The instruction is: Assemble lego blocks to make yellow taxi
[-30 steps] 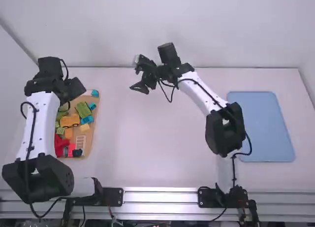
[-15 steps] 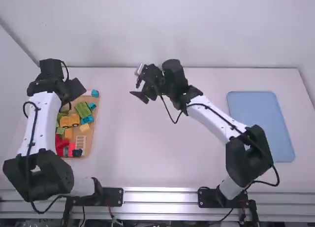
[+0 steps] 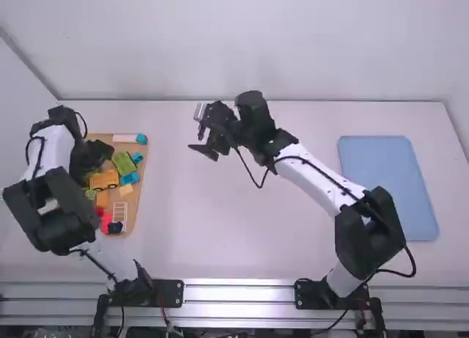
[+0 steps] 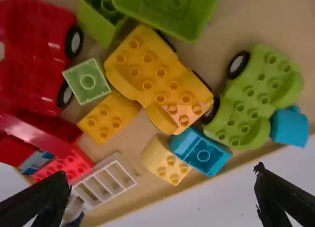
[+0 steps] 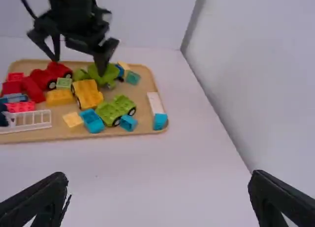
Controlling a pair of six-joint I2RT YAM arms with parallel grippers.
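A studded orange-yellow car base (image 3: pixel 104 180) lies at left; the left hand (image 3: pixel 92 159) hangs above, right hand (image 3: pixel 198 130) upper centre, both spread wide, empty.

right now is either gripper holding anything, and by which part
Nothing is held: the left gripper is open above the lego blocks, and the right gripper is open and empty over the table.
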